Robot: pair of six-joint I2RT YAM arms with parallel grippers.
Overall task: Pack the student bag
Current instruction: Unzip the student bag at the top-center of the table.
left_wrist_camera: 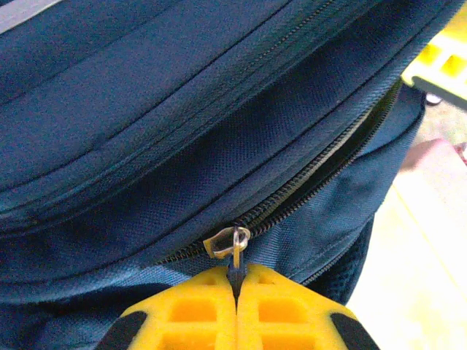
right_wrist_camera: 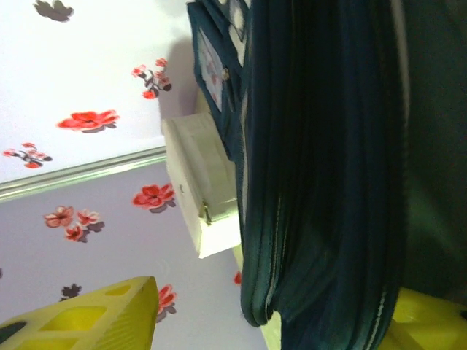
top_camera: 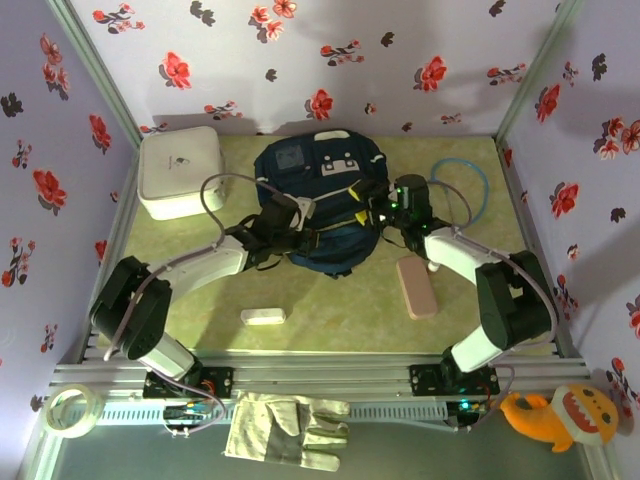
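**Student bag**: lying mid-table, toward the far side, between the 2 grippers.
**Zip**: partly undone, gaping toward the right.
**Left gripper**: jaws pressing together on the zip pull.
**Right gripper**: jaws standing apart, straddling the bag's edge, gripping nothing.
**Risks, as judged:** with that side unanchored, any tug is likely dragging the whole bag along instead of running the zip. The thin pull is also liable to be slipping out of the pinch.
**Pink case**, **white box**: lying outside the bag

Likely lab booth: floral-papered walls.
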